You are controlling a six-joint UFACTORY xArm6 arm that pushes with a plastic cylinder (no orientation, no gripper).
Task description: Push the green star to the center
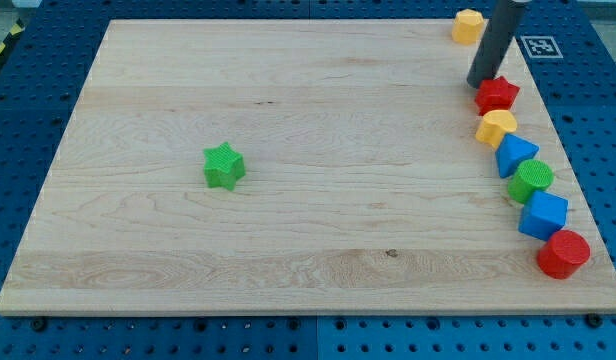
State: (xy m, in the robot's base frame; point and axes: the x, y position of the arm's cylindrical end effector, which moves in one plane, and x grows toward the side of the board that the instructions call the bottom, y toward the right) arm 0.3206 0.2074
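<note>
The green star (224, 166) lies on the wooden board (308, 230), left of the board's middle. My tip (478, 84) is at the view's upper right, far to the right of the green star, just left of and touching or almost touching the red star (497, 95).
A row of blocks runs down the board's right edge: red star, yellow block (496, 127), blue triangle-like block (515, 156), green round block (531, 181), blue cube (543, 216), red cylinder (563, 254). A yellow hexagon (468, 25) sits at the top right corner.
</note>
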